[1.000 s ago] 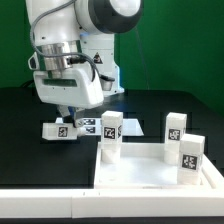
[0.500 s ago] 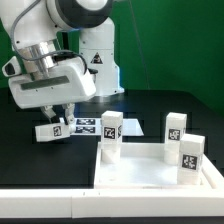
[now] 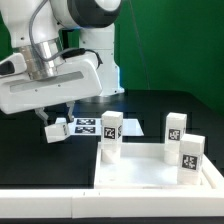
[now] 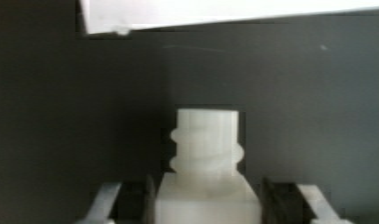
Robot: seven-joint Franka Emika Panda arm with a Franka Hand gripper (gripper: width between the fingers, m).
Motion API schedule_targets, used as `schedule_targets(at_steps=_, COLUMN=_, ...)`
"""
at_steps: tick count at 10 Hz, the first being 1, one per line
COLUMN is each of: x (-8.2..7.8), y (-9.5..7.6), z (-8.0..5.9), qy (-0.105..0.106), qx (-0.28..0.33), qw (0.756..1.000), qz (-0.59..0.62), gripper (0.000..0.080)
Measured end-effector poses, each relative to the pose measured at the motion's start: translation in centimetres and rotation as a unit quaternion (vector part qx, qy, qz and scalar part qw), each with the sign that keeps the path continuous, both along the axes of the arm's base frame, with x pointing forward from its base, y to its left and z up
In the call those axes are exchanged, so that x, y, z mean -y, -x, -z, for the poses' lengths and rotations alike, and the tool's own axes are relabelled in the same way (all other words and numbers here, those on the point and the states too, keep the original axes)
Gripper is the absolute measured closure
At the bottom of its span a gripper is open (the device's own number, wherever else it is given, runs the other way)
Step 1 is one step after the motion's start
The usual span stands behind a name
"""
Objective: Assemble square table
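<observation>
Partly closed, the fingers (image 4: 207,200) clamp a white leg (image 4: 207,150) between them.

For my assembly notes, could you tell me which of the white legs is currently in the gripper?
The leg at the exterior view's left, tilted over the black table, sits between the gripper fingers; the other three legs stand upright on the square top.

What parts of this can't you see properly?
- Claw, wrist view: the picture's edge cuts its fingers off. Exterior view: the held leg partly hides their tips.
- Held leg, wrist view: blurred, and its lower end is cut off.
- Tabletop, exterior view: its front and right side run out of the picture.
- Tags on the legs: too small to read.
</observation>
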State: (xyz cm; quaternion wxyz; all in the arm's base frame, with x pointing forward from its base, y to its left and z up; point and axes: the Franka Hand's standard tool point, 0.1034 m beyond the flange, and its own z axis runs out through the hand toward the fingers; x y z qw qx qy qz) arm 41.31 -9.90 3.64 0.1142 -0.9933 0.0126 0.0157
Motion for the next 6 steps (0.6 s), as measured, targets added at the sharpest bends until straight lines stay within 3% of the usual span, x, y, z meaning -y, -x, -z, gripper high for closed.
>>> schedule_targets(at_steps=3, x=0.3, y=0.6, z=0.6, qy=0.001, qx=-0.016, qw=0.999, qz=0.032, gripper=0.0521)
schedule_targets(at_steps=6, x=2.6, y=2.4, z=1.2, qy=0.015, qx=-0.018, qw=0.998, qz=0.065, gripper=0.0521)
